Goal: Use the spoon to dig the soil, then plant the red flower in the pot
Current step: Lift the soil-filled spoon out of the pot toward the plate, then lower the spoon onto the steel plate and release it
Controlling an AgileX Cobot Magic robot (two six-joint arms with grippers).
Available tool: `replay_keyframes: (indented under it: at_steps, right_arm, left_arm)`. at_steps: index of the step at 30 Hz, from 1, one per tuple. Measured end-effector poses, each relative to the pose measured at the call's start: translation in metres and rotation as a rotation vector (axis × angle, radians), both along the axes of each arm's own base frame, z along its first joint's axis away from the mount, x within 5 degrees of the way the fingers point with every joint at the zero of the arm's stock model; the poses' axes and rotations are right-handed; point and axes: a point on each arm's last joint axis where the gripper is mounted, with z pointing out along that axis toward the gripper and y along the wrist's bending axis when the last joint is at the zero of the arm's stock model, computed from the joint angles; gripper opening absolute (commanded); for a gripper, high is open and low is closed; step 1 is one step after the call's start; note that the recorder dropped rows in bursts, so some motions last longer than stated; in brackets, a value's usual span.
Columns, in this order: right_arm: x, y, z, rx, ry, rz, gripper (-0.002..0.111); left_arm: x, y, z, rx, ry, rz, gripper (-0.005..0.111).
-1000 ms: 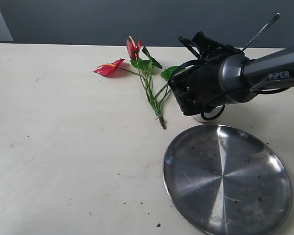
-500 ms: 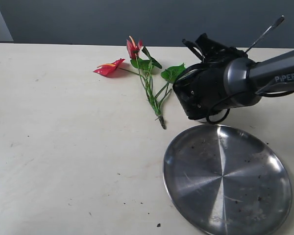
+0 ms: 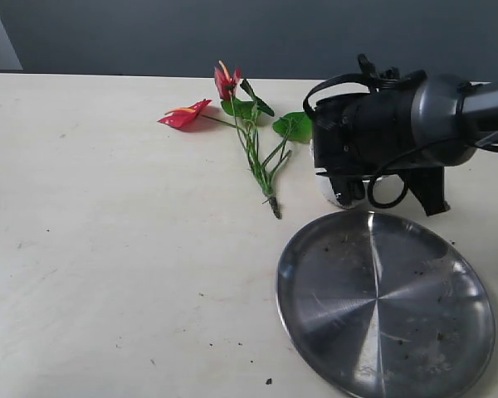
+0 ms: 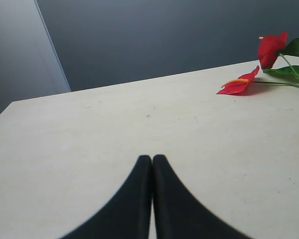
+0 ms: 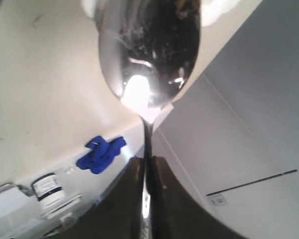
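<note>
The right gripper (image 5: 146,167), clamped on the spoon (image 5: 148,55) handle with the bowl pointing straight out ahead, hangs just over the half-hidden pot (image 3: 330,189); the left gripper (image 4: 152,159), tips pressed together, is empty.

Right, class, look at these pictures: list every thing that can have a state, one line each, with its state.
left claw, shut, holding nothing.
right claw, shut on the spoon handle.
spoon, gripped, bowl pointing away from the claw.
flower, lying flat on the table, unplanted.
plate, flat on the table, only dark crumbs on it.
pot, mostly hidden behind the right arm; contents unseen.
</note>
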Motion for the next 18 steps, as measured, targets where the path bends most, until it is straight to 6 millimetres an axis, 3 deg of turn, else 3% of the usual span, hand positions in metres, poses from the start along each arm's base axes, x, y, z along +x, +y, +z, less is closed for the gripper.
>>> replay_keyframes:
  at_steps: [11, 18]
  right_arm:
    - [-0.018, -0.001, 0.002, 0.294, -0.08, -0.315, -0.001]
    - [-0.041, 0.004, 0.009, 0.503, 0.02, -0.523, -0.001]
  left_arm:
    - [0.0, 0.0, 0.0, 0.0, 0.0, 0.0, 0.001]
    - [0.0, 0.0, 0.0, 0.0, 0.0, 0.0, 0.001]
